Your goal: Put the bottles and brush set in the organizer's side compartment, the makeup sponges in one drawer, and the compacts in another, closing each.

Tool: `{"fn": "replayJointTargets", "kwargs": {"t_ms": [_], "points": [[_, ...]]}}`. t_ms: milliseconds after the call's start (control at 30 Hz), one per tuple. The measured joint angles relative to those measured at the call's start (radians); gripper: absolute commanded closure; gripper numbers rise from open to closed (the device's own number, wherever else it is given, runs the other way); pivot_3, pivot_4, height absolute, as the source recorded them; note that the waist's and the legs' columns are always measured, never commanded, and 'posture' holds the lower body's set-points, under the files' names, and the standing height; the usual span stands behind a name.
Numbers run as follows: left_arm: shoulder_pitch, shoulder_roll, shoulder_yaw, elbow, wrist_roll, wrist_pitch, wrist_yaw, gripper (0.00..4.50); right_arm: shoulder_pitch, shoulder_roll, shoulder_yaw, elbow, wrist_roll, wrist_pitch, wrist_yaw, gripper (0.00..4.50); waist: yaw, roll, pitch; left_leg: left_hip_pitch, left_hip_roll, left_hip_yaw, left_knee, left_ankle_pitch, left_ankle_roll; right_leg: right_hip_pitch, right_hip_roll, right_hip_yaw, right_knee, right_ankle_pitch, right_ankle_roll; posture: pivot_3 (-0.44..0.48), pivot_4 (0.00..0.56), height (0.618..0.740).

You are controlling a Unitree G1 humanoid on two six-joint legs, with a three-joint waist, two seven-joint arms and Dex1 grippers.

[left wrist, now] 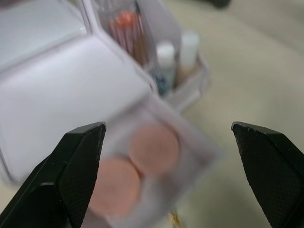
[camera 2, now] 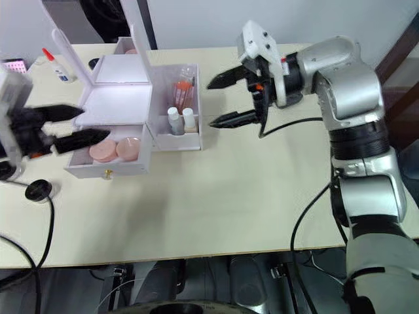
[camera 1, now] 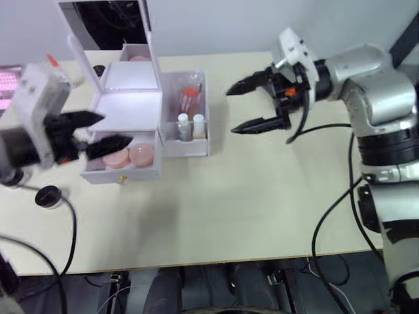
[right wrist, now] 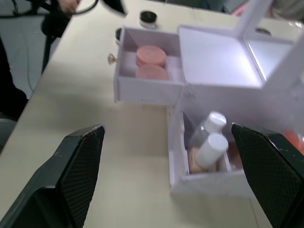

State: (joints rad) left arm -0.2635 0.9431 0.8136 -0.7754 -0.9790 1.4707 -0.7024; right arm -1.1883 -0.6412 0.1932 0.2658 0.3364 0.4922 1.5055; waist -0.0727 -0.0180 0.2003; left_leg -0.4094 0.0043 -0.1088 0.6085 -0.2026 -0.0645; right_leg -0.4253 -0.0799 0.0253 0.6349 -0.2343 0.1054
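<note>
The white organizer (camera 1: 127,101) stands at the table's left with its mirror lid up. Its side compartment (camera 1: 196,147) holds two white-capped bottles (camera 1: 185,125) and an orange brush set (camera 1: 188,98). A lower drawer (camera 1: 124,173) is pulled out, and two round pink makeup sponges (camera 1: 129,156) lie in it. A black round compact (camera 1: 49,196) lies on the table left of the drawer. My left gripper (camera 1: 112,129) hangs open well above the table, to the left of the drawer, empty. Right of the side compartment, my right gripper (camera 1: 232,111) is open, empty and apart from it.
A small white bottle with a red tip (camera 2: 55,65) and another small black item (camera 2: 95,63) lie left of the organizer, toward the table's back. Black cables (camera 1: 327,222) run across the table's right and left parts. The table's front edge (camera 1: 196,267) is near.
</note>
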Motion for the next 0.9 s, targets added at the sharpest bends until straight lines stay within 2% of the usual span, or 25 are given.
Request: {"fn": "replayJointTargets", "kwargs": {"t_ms": [67, 133, 167, 267, 300, 467, 600, 733, 900], "points": [[0.115, -0.077, 0.14, -0.101, -0.041, -0.029, 0.002, 0.91, -0.029, 0.04, 0.01, 0.048, -0.006, -0.032, 0.013, 0.0, 0.003, 0.0, 0.0, 0.0, 0.0, 0.0, 0.001, 0.0, 0.0, 0.001, 0.0, 0.0, 0.0, 0.0, -0.002, 0.0, 0.15, 0.74], [0.264, -0.167, 0.235, -0.175, -0.06, -0.068, 0.014, 1.85, -0.052, 0.068, 0.022, 0.084, -0.011, -0.065, 0.023, 0.0, 0.004, 0.0, 0.0, 0.0, 0.0, 0.0, 0.003, 0.0, 0.0, 0.002, 0.0, 0.0, -0.001, -0.001, -0.005, 0.0, 0.15, 0.74], [0.358, -0.239, 0.268, -0.205, -0.066, -0.099, 0.024, 2.44, -0.062, 0.076, 0.025, 0.105, -0.016, -0.082, 0.027, 0.0, 0.005, -0.001, 0.0, 0.001, 0.0, 0.0, 0.004, 0.0, 0.0, 0.003, 0.0, 0.0, -0.001, -0.001, -0.005, 0.0, 0.15, 0.74], [0.506, -0.384, 0.284, -0.241, -0.05, -0.215, 0.051, 4.06, -0.077, 0.097, 0.03, 0.153, -0.029, -0.115, 0.035, 0.0, 0.014, -0.001, -0.001, 0.001, 0.0, 0.0, 0.005, 0.0, -0.001, 0.005, 0.0, 0.0, -0.002, 0.0, -0.007, 0.0, 0.15, 0.74], [0.569, -0.452, 0.27, -0.253, -0.015, -0.291, 0.056, 4.48, -0.078, 0.11, 0.032, 0.162, -0.036, -0.13, 0.041, 0.0, 0.012, -0.001, -0.001, 0.001, 0.0, 0.0, 0.005, 0.0, -0.001, 0.005, 0.0, 0.0, -0.002, 0.0, -0.008, 0.0, 0.15, 0.74], [0.756, -0.655, 0.113, -0.229, 0.209, -0.604, 0.071, 4.48, -0.079, 0.116, 0.037, 0.205, -0.053, -0.162, 0.056, 0.0, 0.019, -0.001, -0.001, 0.001, 0.0, 0.001, 0.005, 0.0, -0.001, 0.005, 0.0, 0.0, -0.003, 0.0, -0.008, 0.0, 0.15, 0.74], [0.788, -0.723, -0.048, -0.168, 0.345, -0.787, 0.084, 4.48, -0.079, 0.114, 0.037, 0.209, -0.059, -0.169, 0.059, 0.0, 0.021, -0.001, -0.001, 0.001, 0.0, 0.001, 0.005, 0.0, -0.001, 0.005, 0.0, 0.0, -0.004, 0.0, -0.008, 0.0, 0.15, 0.74], [0.746, -0.746, -0.202, -0.046, 0.472, -0.953, 0.119, 4.48, -0.076, 0.097, 0.035, 0.188, -0.06, -0.153, 0.052, 0.0, 0.026, -0.001, -0.001, 0.001, 0.0, 0.001, 0.005, 0.0, -0.001, 0.005, 0.0, 0.0, -0.004, 0.0, -0.008, 0.0, 0.15, 0.74], [0.642, -0.705, -0.275, 0.078, 0.536, -1.041, 0.165, 4.48, -0.061, 0.063, 0.03, 0.136, -0.059, -0.122, 0.04, 0.0, 0.028, -0.001, -0.001, 0.001, 0.0, 0.001, 0.004, 0.0, -0.001, 0.004, 0.0, 0.0, -0.003, 0.0, -0.008, 0.0, 0.15, 0.74]]}}
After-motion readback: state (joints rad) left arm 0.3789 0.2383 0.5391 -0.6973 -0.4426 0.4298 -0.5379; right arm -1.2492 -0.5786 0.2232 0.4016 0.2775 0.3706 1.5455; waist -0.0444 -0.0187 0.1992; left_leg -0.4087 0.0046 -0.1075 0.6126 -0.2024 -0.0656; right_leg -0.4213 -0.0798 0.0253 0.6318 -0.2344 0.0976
